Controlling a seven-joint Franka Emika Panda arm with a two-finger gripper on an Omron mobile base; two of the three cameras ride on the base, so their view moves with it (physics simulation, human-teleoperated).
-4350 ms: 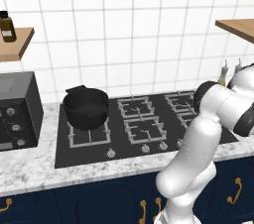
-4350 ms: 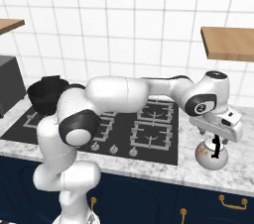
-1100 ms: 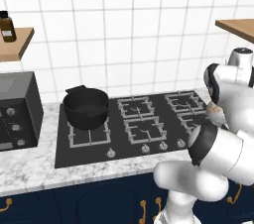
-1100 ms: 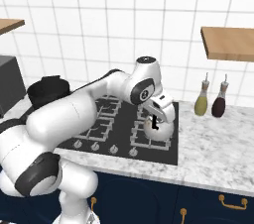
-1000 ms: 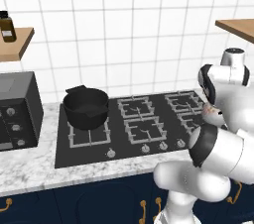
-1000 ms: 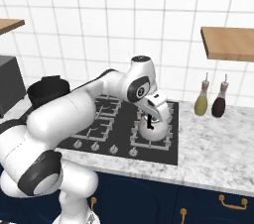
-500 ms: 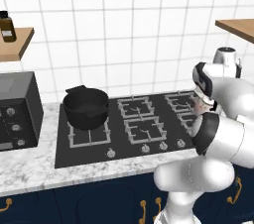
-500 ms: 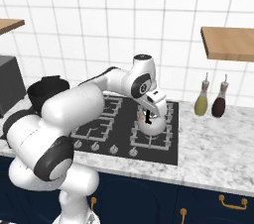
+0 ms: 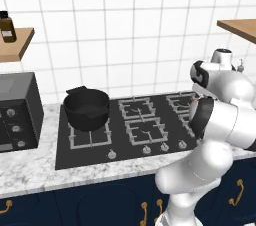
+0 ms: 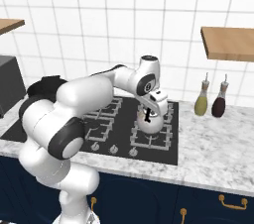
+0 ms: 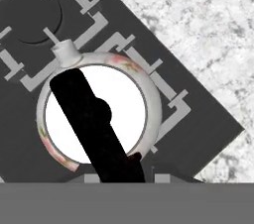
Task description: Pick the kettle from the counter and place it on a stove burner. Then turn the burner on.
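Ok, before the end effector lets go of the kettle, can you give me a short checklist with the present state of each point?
1. Kettle is over the cooktop, not the counter: ok.
2. Kettle is above a stove burner at the cooktop's right side: ok.
3. End effector is shut on the black handle: ok.
4. Kettle base rests fully on the grate: cannot tell.
5. Kettle is upright, spout not tipped: ok.
6. Black pot and bottles are well away: ok.

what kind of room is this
A rendered home kitchen, by the look of it: a black six-burner cooktop set in a white marble counter, a tiled wall behind, and a black pot and a small white kettle on the grates.
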